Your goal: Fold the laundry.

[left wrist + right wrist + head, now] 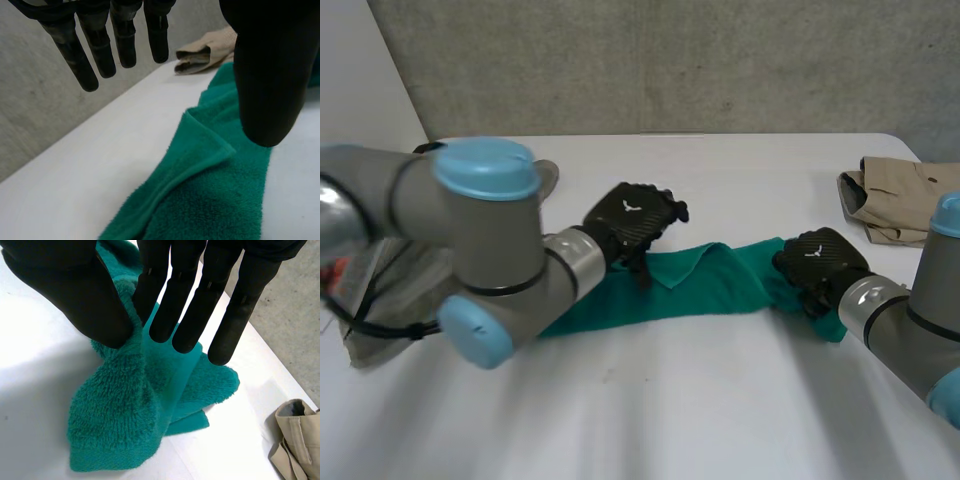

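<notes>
A green towel lies bunched in a long strip across the middle of the white table. My left hand hovers over the strip's left part, open. Its straight fingers and thumb stand apart above the towel with nothing between them. My right hand is at the strip's right end. There its thumb and fingers pinch a raised ridge of the towel, whose end hangs in folds below.
A folded tan garment lies at the table's far right corner, beyond the right hand. A grey cloth lies at the left under my left arm. A grey wall stands close behind the table.
</notes>
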{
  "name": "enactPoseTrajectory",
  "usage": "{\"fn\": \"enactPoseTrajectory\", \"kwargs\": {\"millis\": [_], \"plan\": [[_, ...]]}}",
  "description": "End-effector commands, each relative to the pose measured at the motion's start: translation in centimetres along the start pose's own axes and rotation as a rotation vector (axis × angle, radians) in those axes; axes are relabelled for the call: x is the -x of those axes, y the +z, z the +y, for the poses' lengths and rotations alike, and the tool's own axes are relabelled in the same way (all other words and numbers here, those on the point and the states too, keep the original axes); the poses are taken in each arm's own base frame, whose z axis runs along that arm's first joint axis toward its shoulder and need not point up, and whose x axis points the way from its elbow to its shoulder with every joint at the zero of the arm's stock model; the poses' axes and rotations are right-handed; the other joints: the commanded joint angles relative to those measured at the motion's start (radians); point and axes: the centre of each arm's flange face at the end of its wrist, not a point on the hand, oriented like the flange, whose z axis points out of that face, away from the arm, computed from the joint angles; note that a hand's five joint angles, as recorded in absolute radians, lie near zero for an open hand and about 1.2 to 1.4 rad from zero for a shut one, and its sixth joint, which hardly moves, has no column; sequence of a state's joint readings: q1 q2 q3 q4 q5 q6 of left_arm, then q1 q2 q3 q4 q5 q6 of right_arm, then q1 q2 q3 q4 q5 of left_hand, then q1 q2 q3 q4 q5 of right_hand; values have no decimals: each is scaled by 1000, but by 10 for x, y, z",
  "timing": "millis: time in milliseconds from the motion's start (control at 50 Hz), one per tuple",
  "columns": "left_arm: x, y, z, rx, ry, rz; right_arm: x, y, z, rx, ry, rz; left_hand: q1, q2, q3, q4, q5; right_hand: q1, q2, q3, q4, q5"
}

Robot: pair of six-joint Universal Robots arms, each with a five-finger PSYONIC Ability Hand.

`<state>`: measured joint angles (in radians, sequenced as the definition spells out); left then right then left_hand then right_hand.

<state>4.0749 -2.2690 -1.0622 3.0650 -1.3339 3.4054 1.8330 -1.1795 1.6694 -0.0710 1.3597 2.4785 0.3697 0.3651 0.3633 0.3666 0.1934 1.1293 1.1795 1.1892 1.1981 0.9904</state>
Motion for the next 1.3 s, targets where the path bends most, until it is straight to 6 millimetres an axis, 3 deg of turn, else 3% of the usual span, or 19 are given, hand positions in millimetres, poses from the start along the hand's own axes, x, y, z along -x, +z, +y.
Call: {"fn": "enactPoseTrajectory", "kwargs": {"millis": [20,140,340,420,460,520,580,660,760,820,920,1000,1100,1200,1260,1300], "plan": [[-9,32,25,32,6,32,-8,3,3,2,5,25,146,150,152,149,148,267,217,207,198,231],[-7,49,36,22,7,45,-13,4,6,7,10,36,255,259,261,258,256,267,217,207,198,231],[-3,58,46,42,42,40,-18,6,7,10,13,49,346,350,352,349,347,267,217,207,198,231],[2,61,47,34,53,31,-18,6,7,10,12,49,641,646,648,644,643,267,217,207,198,231],[4,61,42,19,57,20,-18,6,7,9,12,51,954,959,961,958,956,267,217,207,198,231],[8,58,33,6,62,-4,-21,6,7,10,11,59,1027,1031,1033,1030,1028,267,217,207,198,231],[17,45,9,-5,66,-73,-28,9,8,12,5,78,1027,1031,1033,1030,1028,267,217,207,198,231],[37,10,-25,9,58,-169,-41,12,7,14,-13,103,1027,1031,1033,1030,1028,267,217,207,198,231],[76,-50,-72,-52,65,-305,-62,6,-7,27,-56,121,1027,1031,1033,1030,1028,267,217,207,198,231],[94,-82,-86,-79,80,-377,-73,-3,-19,24,-81,136,1027,1031,1033,1030,1028,267,217,207,198,231],[103,-120,-86,-52,114,-421,-84,-21,-40,28,-137,136,1027,1031,1033,1030,1028,267,217,207,198,231],[104,-136,-61,39,107,-400,-76,-27,-41,77,-184,70,1027,1031,1033,1030,1028,267,217,207,198,231],[103,-136,-20,153,66,-371,-66,-18,-31,138,-234,-5,1027,1031,1033,1030,1028,267,217,207,198,231],[129,-103,7,117,99,-424,-68,20,-22,120,-217,37,1027,1031,1033,1030,1028,267,217,207,198,231],[146,-85,0,18,143,-468,-73,39,-27,81,-208,99,1027,1031,1033,1030,1028,267,217,207,198,231],[166,-68,-24,-141,208,-536,-88,57,-43,-2,-185,212,1027,1031,1033,1030,1028,267,217,207,198,231]]}}
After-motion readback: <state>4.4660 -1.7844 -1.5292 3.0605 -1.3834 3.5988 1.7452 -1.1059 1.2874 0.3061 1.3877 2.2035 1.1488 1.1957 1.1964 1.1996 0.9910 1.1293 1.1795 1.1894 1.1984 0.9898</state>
